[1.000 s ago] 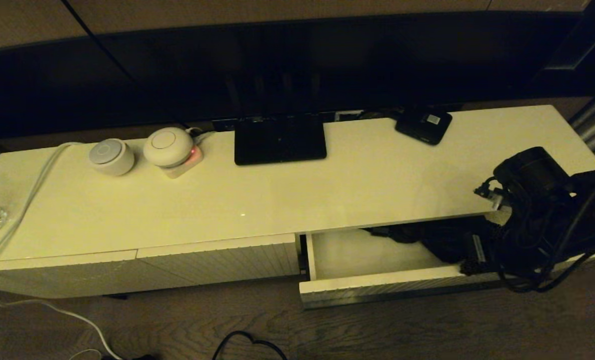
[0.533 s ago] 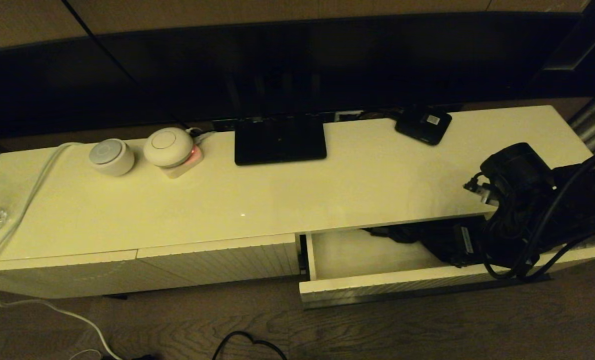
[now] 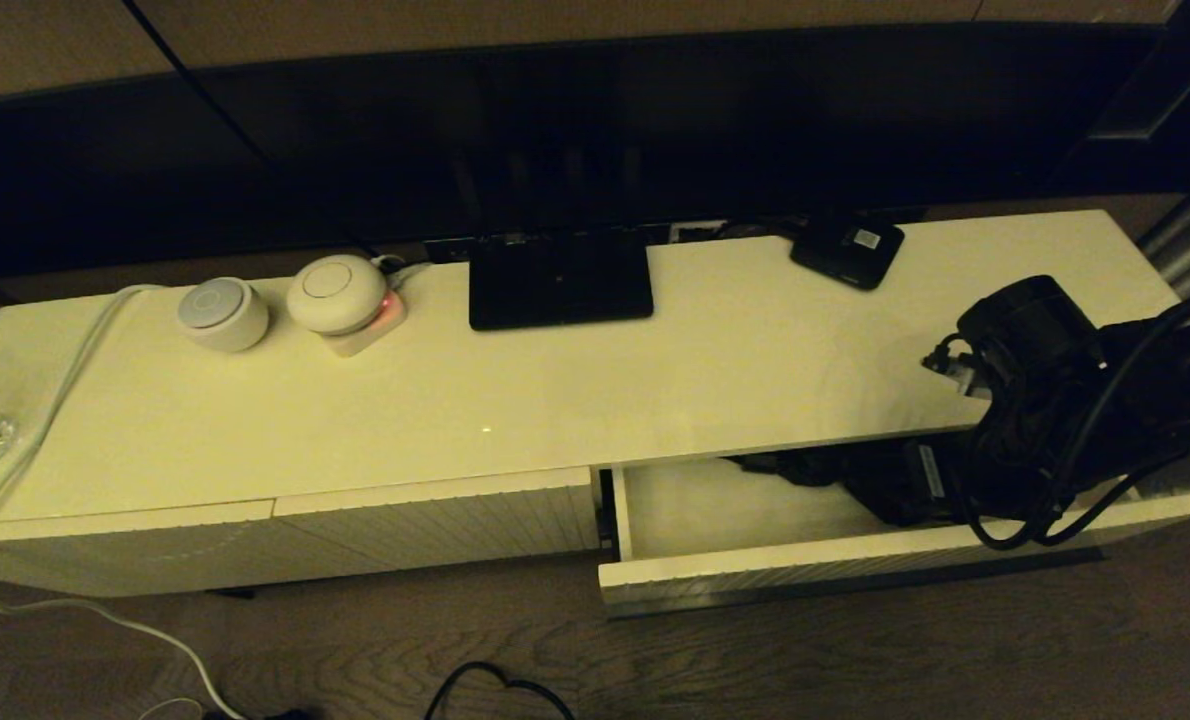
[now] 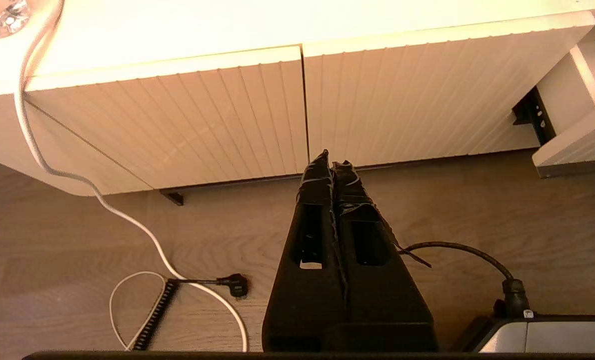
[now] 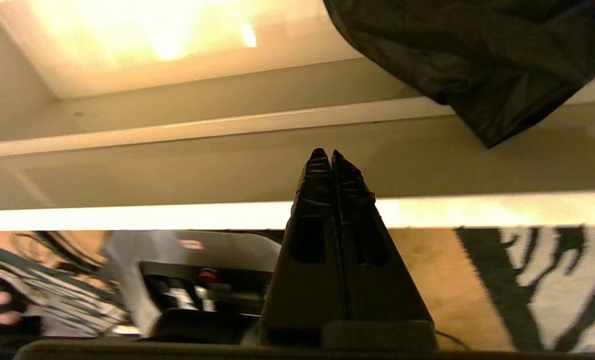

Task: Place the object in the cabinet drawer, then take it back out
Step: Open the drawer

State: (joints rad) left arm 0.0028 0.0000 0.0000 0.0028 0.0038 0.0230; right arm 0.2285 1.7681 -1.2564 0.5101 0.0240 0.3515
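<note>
right wrist view, right gripper (image 5: pixel 331 152) jaws together over open drawer (image 5: pixel 277 120), umbrella (image 5: pixel 477 55) inside

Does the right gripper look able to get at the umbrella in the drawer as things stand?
Probably yes: the drawer is pulled open, the umbrella lies uncovered inside, and the shut right gripper is beside it.

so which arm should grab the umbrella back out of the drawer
Right, probably. The right gripper, shut and empty, hangs by the open drawer with the umbrella lying inside close by. The left gripper sits shut low before the closed ribbed panels, well aside.
</note>
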